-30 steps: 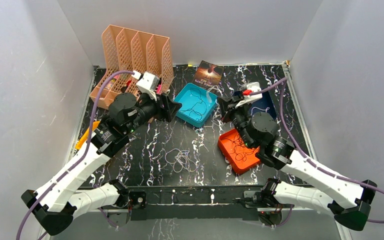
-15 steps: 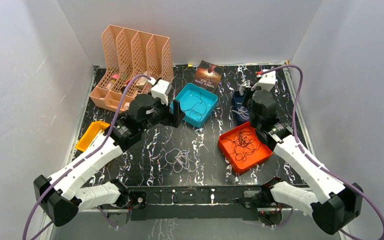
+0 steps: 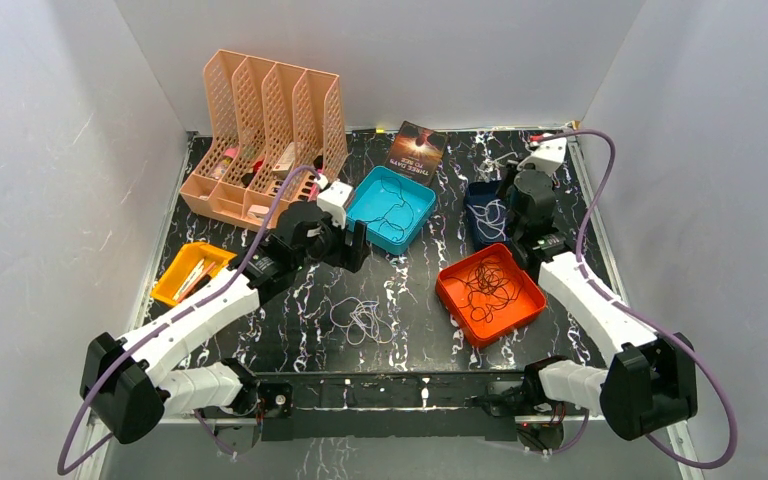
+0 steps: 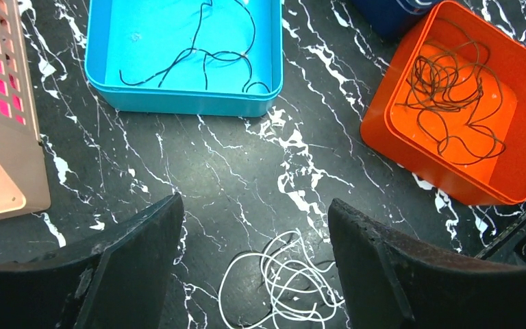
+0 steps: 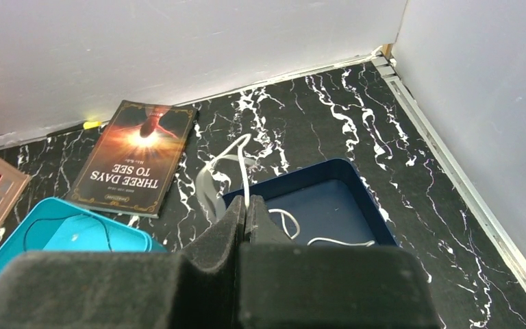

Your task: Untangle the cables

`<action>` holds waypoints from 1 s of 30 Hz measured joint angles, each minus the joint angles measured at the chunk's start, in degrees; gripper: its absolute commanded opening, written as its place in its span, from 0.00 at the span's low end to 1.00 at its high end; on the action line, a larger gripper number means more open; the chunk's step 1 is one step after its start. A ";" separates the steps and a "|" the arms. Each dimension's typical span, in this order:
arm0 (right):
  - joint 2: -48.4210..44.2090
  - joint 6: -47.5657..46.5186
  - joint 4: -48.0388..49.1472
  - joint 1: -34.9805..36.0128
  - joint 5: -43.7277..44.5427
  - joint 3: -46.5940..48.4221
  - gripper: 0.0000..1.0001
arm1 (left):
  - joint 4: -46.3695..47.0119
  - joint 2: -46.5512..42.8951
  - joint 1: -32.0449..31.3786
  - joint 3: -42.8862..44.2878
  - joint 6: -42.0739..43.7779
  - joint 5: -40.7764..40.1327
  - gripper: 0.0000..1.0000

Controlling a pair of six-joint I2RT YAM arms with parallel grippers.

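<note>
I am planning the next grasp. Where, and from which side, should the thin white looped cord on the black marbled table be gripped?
Probably at the dense middle of the thin white looped cord, where loops cross, coming straight down from above: it lies flat.

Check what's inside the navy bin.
White cable lies in the navy bin, one loop raised over its rim, pinched by the shut right gripper. The gripper hides the bin's near part.
</note>
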 measured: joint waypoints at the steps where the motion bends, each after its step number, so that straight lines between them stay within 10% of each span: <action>1: 0.35 0.02 1.44 -0.70 -0.35 -0.74 0.00 | 0.72 0.00 0.09 -0.79 0.04 0.50 0.76; 14: 3.56 1.60 18.38 -6.91 -2.51 -11.19 0.00 | 3.91 -0.02 0.42 -3.91 0.17 2.23 0.77; 30: 1.42 8.96 15.78 -7.06 -3.65 -17.29 0.00 | 3.93 -0.02 0.42 -3.91 0.20 2.40 0.77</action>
